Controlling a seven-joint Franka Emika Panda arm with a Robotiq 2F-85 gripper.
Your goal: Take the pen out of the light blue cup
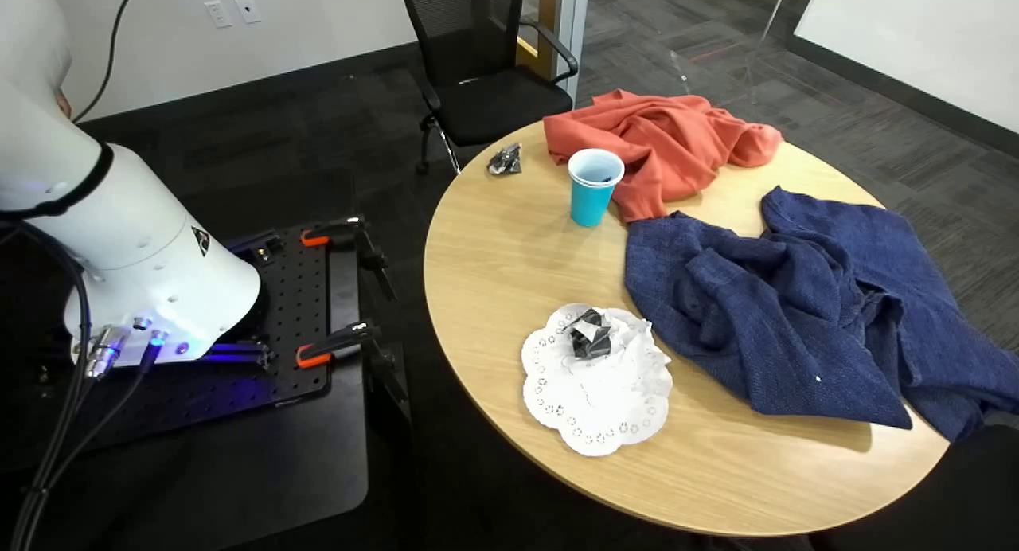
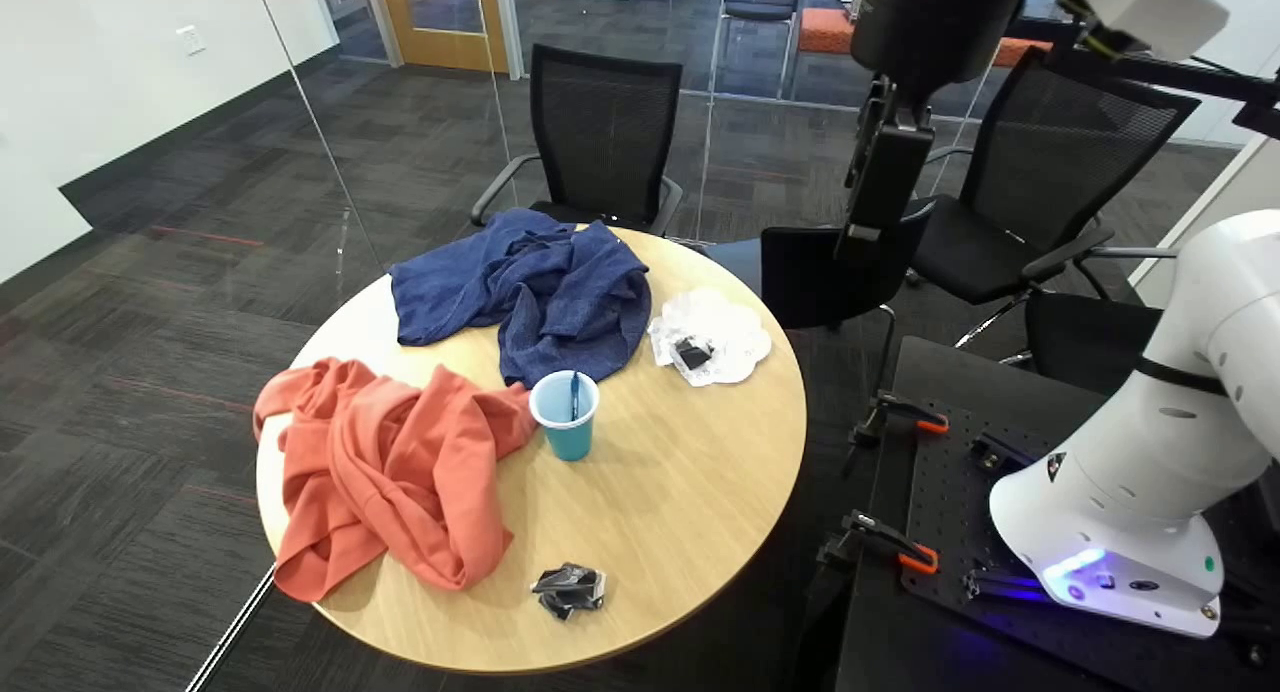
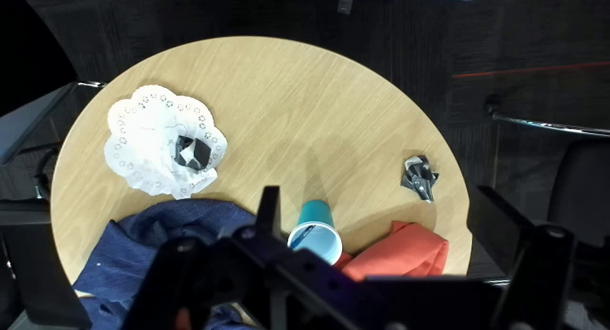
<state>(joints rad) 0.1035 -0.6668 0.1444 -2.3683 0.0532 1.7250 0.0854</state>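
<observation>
The light blue cup stands upright on the round table in both exterior views [image 1: 591,205] [image 2: 570,440] and in the wrist view [image 3: 316,212]. The dark pen [image 2: 575,396] leans inside the cup, its upper end near the rim. It also shows in the wrist view [image 3: 302,236]; in an exterior view only a dark bit [image 1: 607,179] shows inside the cup. My gripper [image 3: 379,211] is open, its fingers wide apart with nothing between them. In an exterior view the gripper [image 2: 862,230] hangs high, well apart from the cup.
An orange-red cloth [image 1: 669,149] lies beside the cup. A dark blue cloth [image 1: 780,304] lies close by too. A white doily [image 1: 589,408] bears a dark-and-silver clump [image 1: 591,334]; another clump [image 1: 505,160] lies near the table's edge. Chairs [image 2: 605,132] stand round the table.
</observation>
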